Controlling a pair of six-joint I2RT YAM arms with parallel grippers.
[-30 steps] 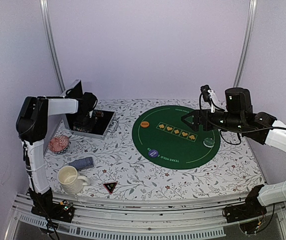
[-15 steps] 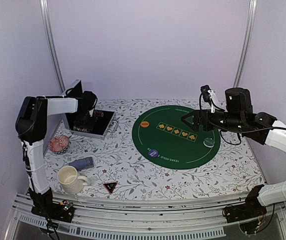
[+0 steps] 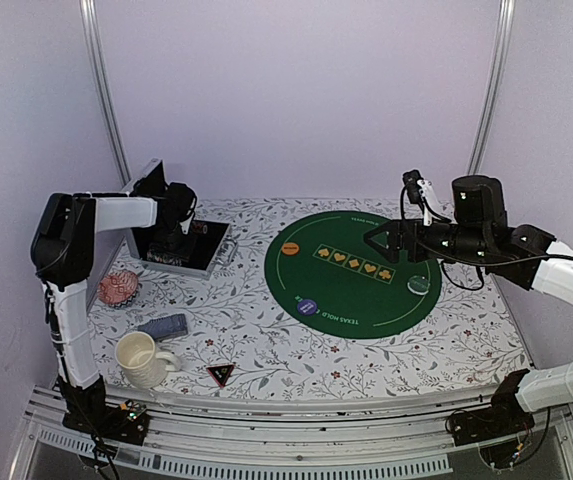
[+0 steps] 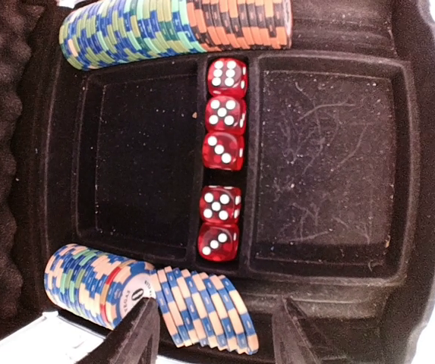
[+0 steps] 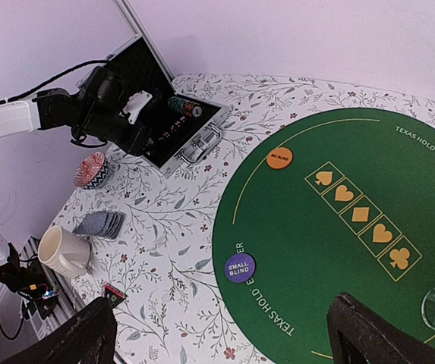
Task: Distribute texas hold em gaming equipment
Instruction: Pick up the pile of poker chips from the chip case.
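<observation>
Black and three-cornered, the triangular marker lies nearest us on the floral table, one corner aimed at the near edge, off the green felt mat. Just beyond it the playing cards sit face down in a loose fan, long axis running roughly left to right, also off the felt. On the mat we count three pieces: the Small Blind button at the near rim, a clear round puck to the right, and the Big Blind button farther back.

We judge the job partly done, since the poker chips are not yet dealt out. They stand on edge in rows along two sides of the open chip case at the far left, red dice lined up between.

Our left gripper is down inside the case, fingers half spread astride one chip row, not visibly pinching it. Our right gripper hangs over the mat, fingers wide apart and empty.
</observation>
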